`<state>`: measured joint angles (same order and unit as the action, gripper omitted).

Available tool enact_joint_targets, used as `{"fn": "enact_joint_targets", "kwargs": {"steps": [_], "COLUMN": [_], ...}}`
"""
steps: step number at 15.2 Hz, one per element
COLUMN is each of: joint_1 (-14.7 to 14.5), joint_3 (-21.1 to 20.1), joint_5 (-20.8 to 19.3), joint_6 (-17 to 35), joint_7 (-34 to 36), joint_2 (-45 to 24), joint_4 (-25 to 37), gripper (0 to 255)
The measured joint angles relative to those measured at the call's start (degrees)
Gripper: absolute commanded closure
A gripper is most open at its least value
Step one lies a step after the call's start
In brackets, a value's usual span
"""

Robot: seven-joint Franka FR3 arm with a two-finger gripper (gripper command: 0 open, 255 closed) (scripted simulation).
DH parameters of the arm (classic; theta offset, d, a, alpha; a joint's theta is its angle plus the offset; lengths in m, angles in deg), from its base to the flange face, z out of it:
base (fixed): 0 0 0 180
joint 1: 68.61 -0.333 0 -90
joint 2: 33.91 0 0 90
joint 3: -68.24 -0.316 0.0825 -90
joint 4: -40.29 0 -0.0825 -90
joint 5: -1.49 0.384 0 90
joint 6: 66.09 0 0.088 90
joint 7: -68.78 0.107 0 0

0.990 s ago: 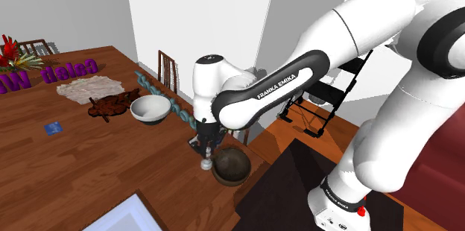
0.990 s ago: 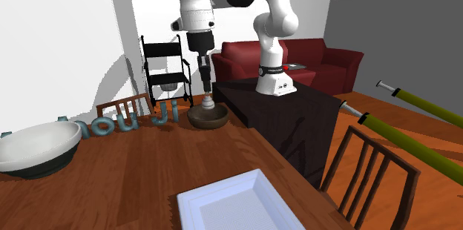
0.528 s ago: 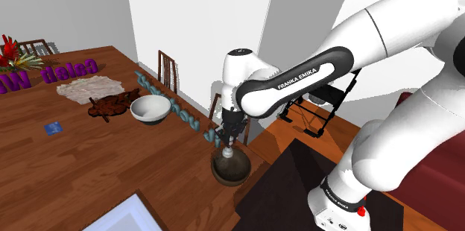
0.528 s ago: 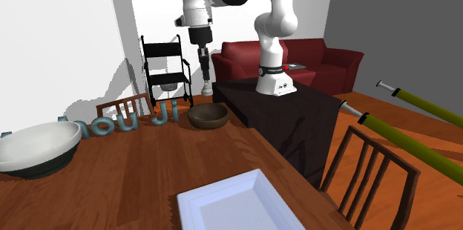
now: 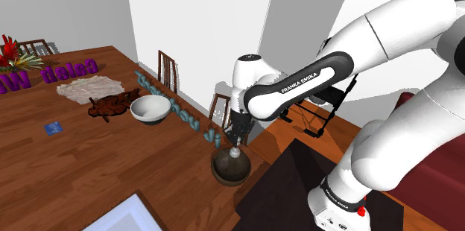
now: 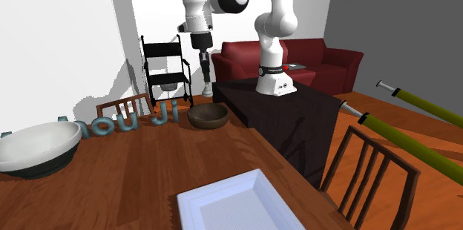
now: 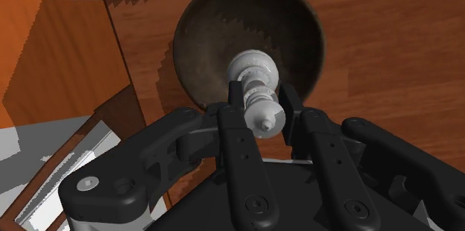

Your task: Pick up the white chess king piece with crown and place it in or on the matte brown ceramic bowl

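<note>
Half is done: the gripper (image 5: pixel 235 140) pinches the white king (image 7: pixel 255 80), with the brown bowl (image 5: pixel 229 170) at its six o'clock; only the release is left.

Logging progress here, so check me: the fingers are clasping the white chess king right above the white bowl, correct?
Not quite. The fingers do clasp the white chess king, but it hangs above the dark brown bowl, not the white bowl, which stands farther off on the table. The wrist view shows it.
</note>
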<state>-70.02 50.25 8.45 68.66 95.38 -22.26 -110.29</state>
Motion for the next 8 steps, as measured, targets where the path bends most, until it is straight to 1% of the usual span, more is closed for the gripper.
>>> {"fn": "enact_joint_targets", "kwargs": {"steps": [8], "joint_1": [0.6], "joint_3": [-0.5], "joint_5": [-1.9], "joint_6": [7.6], "joint_7": [1.3], "joint_2": [-6.3], "joint_4": [-1.5], "gripper": [255]}}
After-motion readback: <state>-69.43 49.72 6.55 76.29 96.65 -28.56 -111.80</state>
